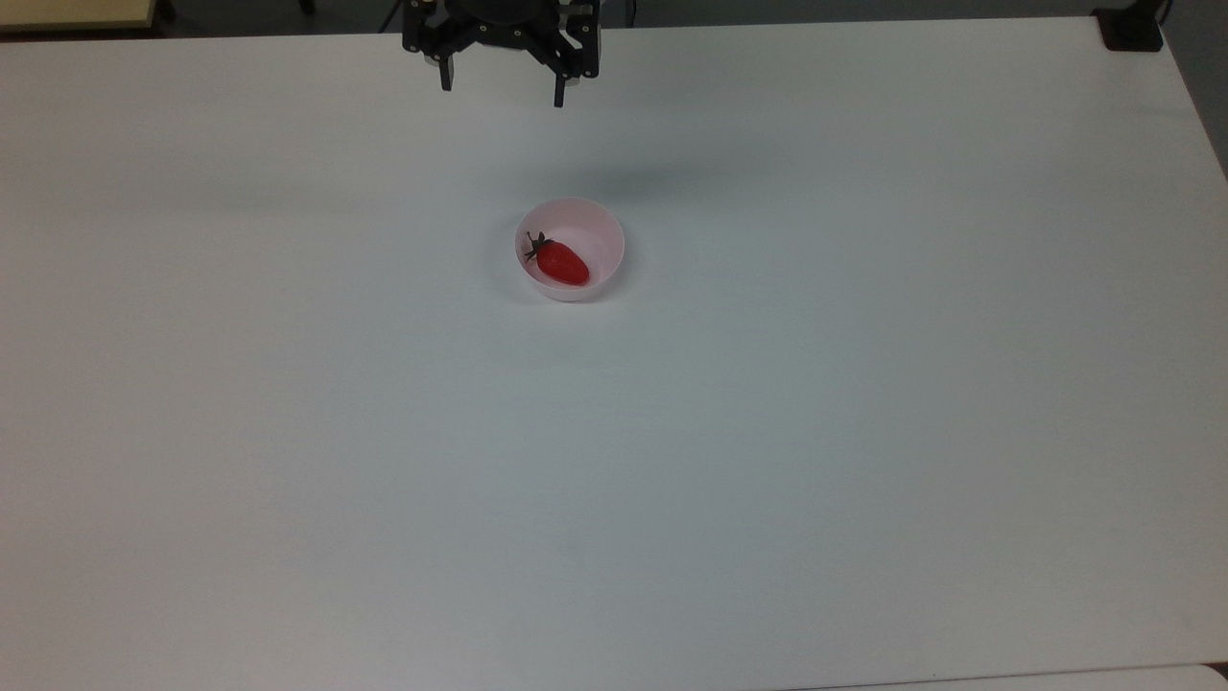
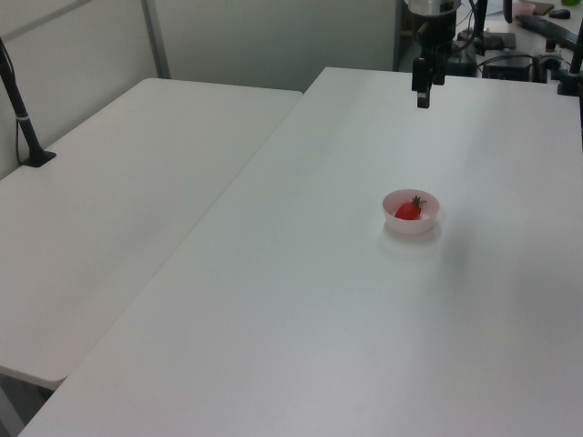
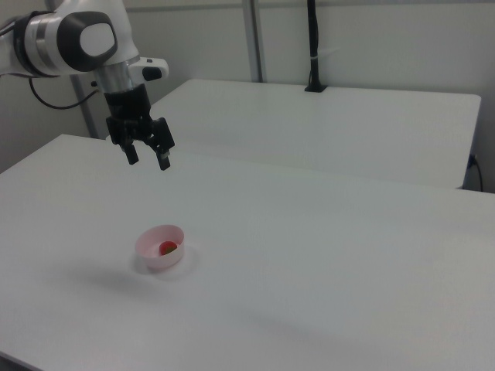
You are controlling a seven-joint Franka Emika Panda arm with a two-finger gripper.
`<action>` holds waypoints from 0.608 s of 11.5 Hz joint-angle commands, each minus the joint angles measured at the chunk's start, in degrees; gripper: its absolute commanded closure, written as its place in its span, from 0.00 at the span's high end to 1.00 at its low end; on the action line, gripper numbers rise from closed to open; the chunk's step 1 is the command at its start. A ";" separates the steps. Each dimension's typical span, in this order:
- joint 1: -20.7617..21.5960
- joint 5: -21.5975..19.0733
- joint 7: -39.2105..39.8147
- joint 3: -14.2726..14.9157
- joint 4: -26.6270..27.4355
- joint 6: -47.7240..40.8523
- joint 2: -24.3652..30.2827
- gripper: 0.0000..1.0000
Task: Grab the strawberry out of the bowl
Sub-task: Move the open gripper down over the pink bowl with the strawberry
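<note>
Still high: the reach has yet to begin

Up above the white tabletop point(image 1: 863, 432), the hand point(image 1: 502, 94) hangs with fingers spread wide and nothing in them. The strawberry point(image 1: 560, 262) lies in the pink bowl point(image 1: 604, 230), well apart from it. Next, I judge, it must come over the bowl and descend. Pale partitions and a second white table point(image 3: 325, 124) stand behind

gripper point(image 1: 502, 93): upper body cut by top view's edge | strawberry point(image 3: 168, 248): part-hidden behind bowl point(image 3: 151, 257) rim

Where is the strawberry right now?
The strawberry lies inside the pink bowl near the white table's middle in the top view, stem toward the top view's left.
</note>
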State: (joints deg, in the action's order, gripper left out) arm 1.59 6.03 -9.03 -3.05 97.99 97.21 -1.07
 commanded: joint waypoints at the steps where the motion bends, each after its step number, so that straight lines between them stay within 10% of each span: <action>1: -0.62 -0.85 1.74 0.67 1.33 -1.93 0.55 1.00; 7: -0.28 -0.93 5.66 0.50 1.42 -1.85 0.28 1.00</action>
State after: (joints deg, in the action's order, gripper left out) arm 0.89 6.03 -8.24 -2.77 98.55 96.34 -1.29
